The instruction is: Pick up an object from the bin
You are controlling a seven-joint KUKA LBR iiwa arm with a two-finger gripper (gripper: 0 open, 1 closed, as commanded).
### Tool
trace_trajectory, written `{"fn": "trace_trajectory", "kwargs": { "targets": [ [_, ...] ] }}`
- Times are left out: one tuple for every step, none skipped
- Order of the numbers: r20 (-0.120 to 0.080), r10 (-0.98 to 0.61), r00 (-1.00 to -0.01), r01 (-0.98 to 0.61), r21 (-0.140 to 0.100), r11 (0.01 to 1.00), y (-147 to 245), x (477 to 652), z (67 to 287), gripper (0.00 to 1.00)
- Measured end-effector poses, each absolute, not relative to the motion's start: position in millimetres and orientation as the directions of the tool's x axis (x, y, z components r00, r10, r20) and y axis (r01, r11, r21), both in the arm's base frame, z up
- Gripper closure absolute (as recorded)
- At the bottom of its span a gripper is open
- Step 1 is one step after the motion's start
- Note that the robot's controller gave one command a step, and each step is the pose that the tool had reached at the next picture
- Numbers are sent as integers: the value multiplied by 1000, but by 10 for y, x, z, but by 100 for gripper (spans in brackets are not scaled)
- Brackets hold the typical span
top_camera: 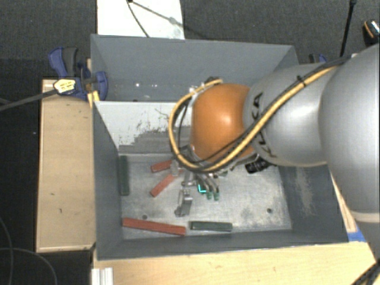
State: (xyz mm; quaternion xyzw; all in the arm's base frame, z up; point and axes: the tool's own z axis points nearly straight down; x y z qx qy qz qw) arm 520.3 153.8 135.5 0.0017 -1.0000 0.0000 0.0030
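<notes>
My gripper (197,198) hangs below the orange wrist cover, low over the bin floor near its middle. It stands open, and I see nothing between its fingers. One grey fingertip (183,206) points down just right of a short reddish-brown block (159,187). A second short reddish block (160,167) lies a little farther back, to the gripper's left. A dark green bar (211,225) lies flat along the front wall, just in front of the gripper.
A long red bar (153,225) lies by the front wall at the left. Another dark green bar (123,174) runs along the left wall. The arm and its cover hide the back right part of the bin floor.
</notes>
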Motion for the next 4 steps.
{"fn": "trace_trajectory", "kwargs": {
  "targets": [
    [-2,-141,-990,-141,1,990,1731,5851,678,0],
    [-5,-135,-991,-135,2,991,1731,5857,712,100],
    [-11,-327,-945,-327,0,945,1699,5791,1920,100],
    [-14,-328,-944,-328,0,945,1762,5829,3184,100]
  ]
}}
